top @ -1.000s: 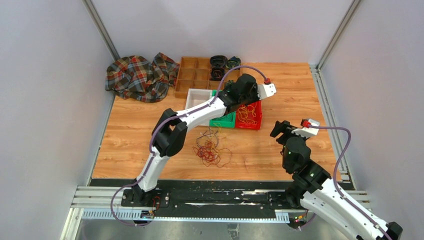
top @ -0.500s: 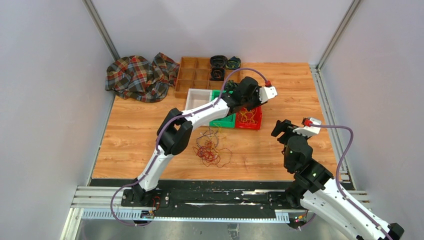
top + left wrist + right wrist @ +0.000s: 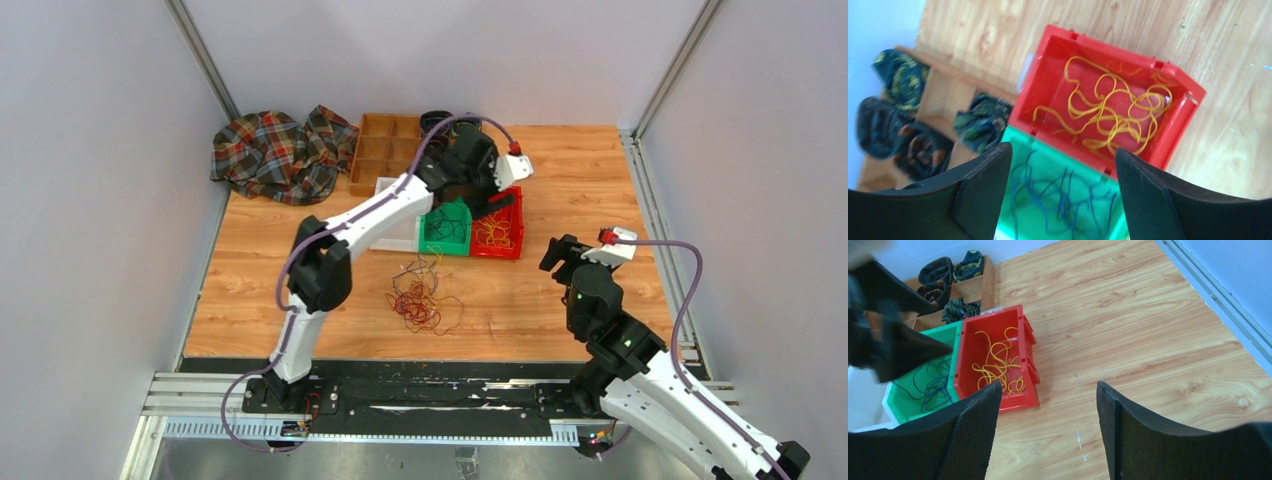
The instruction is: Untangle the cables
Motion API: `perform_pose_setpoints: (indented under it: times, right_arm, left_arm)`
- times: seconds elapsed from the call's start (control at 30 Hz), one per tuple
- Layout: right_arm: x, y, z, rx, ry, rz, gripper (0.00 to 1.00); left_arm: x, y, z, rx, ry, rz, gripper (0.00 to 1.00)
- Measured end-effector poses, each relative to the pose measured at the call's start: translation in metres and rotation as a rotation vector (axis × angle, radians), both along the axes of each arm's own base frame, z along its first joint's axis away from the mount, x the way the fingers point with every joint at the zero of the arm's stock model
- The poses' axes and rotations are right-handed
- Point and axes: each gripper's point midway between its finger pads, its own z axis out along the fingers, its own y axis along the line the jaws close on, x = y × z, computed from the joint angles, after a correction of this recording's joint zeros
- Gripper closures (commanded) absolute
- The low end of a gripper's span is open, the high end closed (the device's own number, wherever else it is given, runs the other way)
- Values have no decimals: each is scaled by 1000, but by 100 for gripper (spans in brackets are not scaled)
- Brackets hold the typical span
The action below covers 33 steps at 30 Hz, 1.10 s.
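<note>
A loose tangle of cables [image 3: 425, 298] lies on the counter [image 3: 250, 260], a little nearer than the bins and apart from them. Its thin strands are mostly red and dark, with a few pale yellow ones at the far side, looping and crossing each other in a flat heap. Yellow cables [image 3: 995, 365] lie curled in the red bin [image 3: 1013, 402]. Thin blue cables [image 3: 930, 385] lie in the green bin [image 3: 898, 407] beside it.

Left arm [image 3: 380, 215] outstretched; right arm [image 3: 655, 398] raised; jaws apart.
</note>
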Motion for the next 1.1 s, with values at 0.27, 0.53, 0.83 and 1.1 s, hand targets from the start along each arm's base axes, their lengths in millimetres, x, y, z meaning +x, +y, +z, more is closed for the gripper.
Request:
perform_pose_setpoints:
  times: [0.27, 0.53, 0.83, 1.1]
  right_arm:
    - [13, 28, -15, -82, 88, 119, 31]
    - [15, 43, -22, -86, 118, 188, 33]
    - [15, 46, -20, -81, 113, 201, 35]
    - [15, 45, -20, -80, 112, 201, 36]
  left_arm:
    - [-59, 81, 75, -39, 38, 12, 31]
    - [-122, 108, -2, -1, 328, 81, 34]
    - [-132, 116, -47, -15, 440, 332, 39]
    - [-120, 112, -65, -35, 463, 438, 57]
